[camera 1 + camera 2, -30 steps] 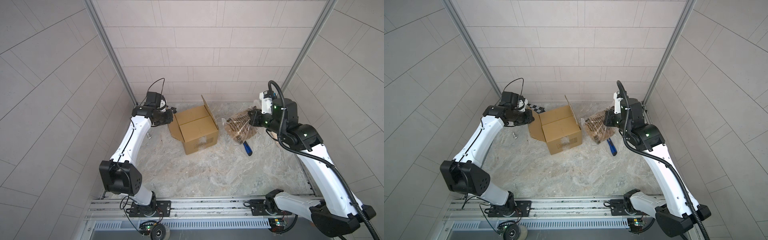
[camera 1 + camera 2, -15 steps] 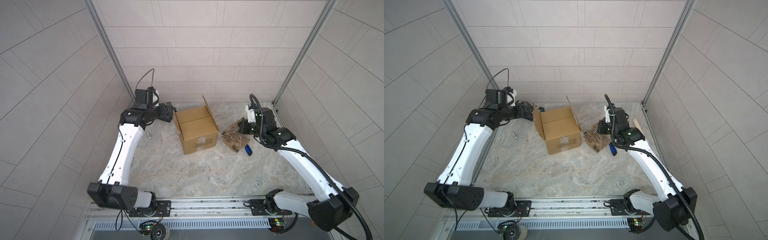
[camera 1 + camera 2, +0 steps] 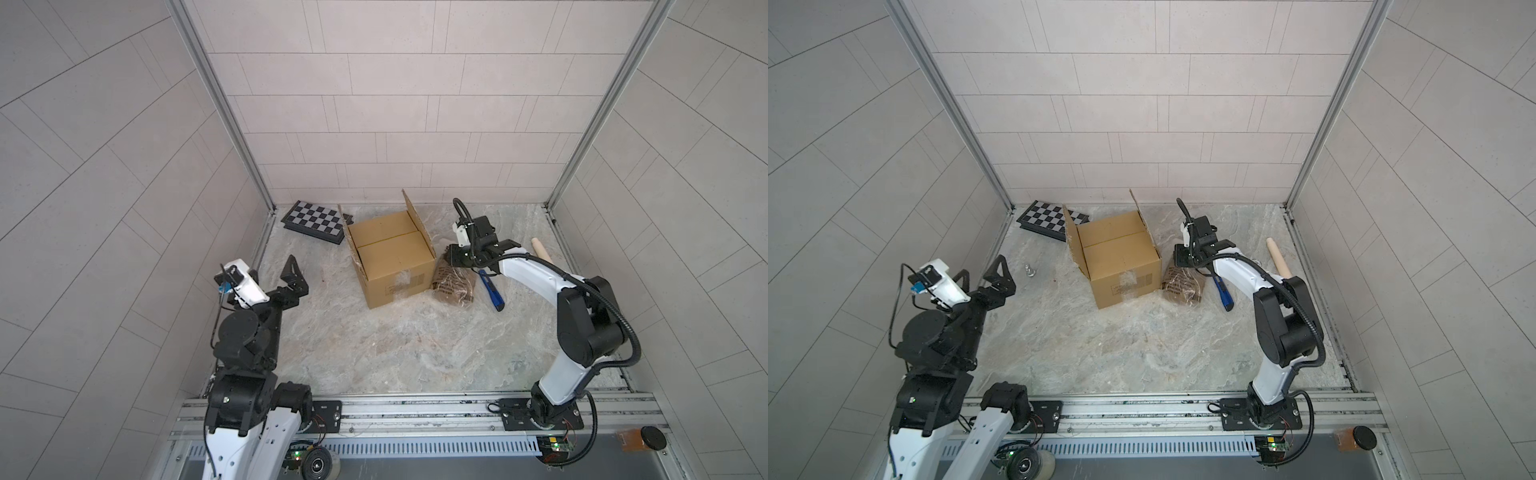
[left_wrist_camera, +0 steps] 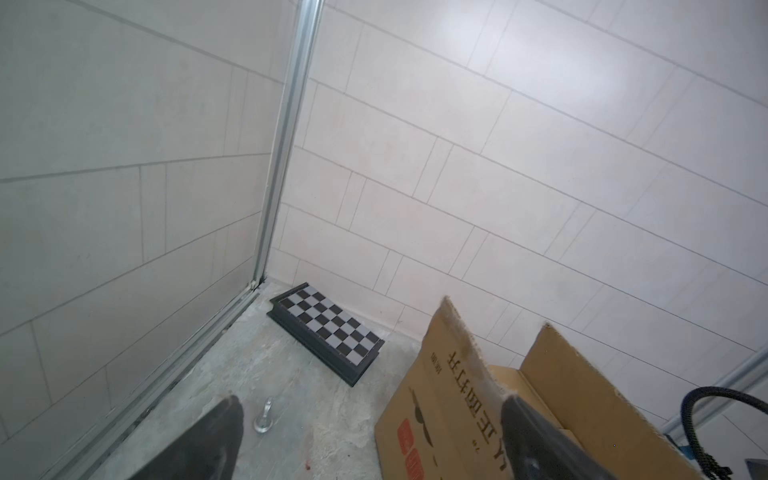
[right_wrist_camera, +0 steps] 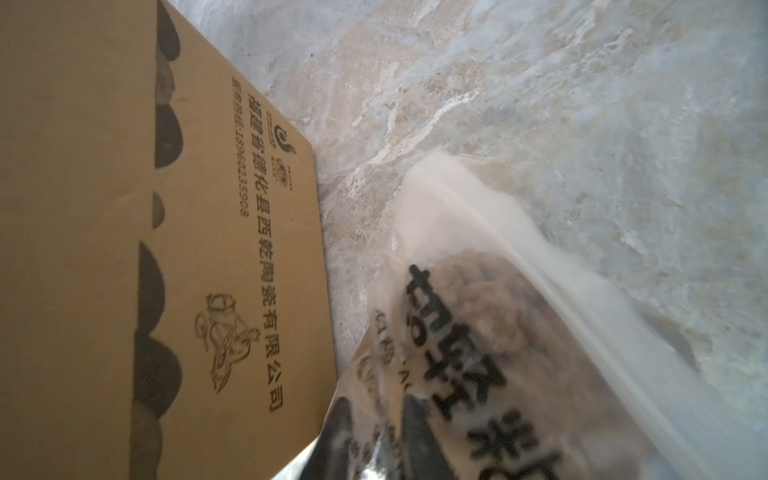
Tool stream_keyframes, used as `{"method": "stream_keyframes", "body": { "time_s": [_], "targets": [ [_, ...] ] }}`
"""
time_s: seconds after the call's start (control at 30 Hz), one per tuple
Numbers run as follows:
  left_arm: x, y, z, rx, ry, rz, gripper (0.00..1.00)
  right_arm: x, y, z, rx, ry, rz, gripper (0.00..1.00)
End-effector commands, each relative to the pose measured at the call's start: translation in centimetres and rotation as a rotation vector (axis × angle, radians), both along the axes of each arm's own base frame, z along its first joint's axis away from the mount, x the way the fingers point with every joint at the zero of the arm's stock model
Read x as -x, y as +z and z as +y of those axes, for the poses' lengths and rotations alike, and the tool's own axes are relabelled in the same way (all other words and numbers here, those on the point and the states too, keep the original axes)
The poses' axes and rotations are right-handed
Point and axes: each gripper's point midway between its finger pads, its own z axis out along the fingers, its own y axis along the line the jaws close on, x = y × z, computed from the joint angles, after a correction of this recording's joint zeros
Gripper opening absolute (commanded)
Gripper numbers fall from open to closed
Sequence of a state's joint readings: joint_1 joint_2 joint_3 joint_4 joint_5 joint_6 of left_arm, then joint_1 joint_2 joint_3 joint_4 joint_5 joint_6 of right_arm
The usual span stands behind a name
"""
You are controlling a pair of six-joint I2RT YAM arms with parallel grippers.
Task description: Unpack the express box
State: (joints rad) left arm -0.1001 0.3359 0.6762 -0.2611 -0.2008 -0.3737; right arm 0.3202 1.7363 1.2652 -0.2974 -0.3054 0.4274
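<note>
Nearby on the left, the left gripper (image 3: 982,273) hangs wide open and holds nothing. Farther back, in the middle, sits the express box (image 3: 390,253). Its side has black Chinese print and "18960235908". Just right of it, the right gripper (image 3: 451,259) is over a clear bag (image 3: 453,284) with Chinese writing. I cannot tell if it grips. Far left lies a chequered board (image 3: 316,220).

Tabletop (image 3: 374,353) holds express box (image 3: 390,257), bag (image 3: 453,284), chessboard (image 3: 316,218) (corner).

Item: express box (image 3: 390,259), a brown corrugated carton with black Chinese print and a torn tape patch on its front.
Flaps: two stand raised, two lie flat across the top.
Pose: upright, turned askew.
Place: just beside the right gripper (image 3: 451,259); well apart from the left gripper (image 3: 293,276).
</note>
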Motion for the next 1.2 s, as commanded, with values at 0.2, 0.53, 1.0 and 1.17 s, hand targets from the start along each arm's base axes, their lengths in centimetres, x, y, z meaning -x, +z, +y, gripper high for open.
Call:
{"method": "stream_keyframes", "body": {
  "time_s": [0.2, 0.53, 1.0, 1.17],
  "targets": [
    [-0.2, -8.9, 5.0, 0.096, 0.317, -0.084, 1.0, 2.6, 9.2, -13.1, 0.378, -0.348, -0.324, 0.92],
    [-3.5, -17.2, 4.6, -0.155, 0.318, 0.039, 1.0, 9.7, 4.2, -20.3, 0.581, -0.491, -0.67, 1.0],
    [-11.4, -17.7, 1.1, -0.314, 0.127, 0.125, 1.0, 5.9, -3.6, -19.1, 0.501, -0.375, -0.689, 1.0],
    [-13.8, -19.9, 0.5, -0.343, 0.091, 0.152, 1.0, 4.7, -4.0, -18.8, 0.491, -0.347, -0.651, 1.0]
  ]
}}
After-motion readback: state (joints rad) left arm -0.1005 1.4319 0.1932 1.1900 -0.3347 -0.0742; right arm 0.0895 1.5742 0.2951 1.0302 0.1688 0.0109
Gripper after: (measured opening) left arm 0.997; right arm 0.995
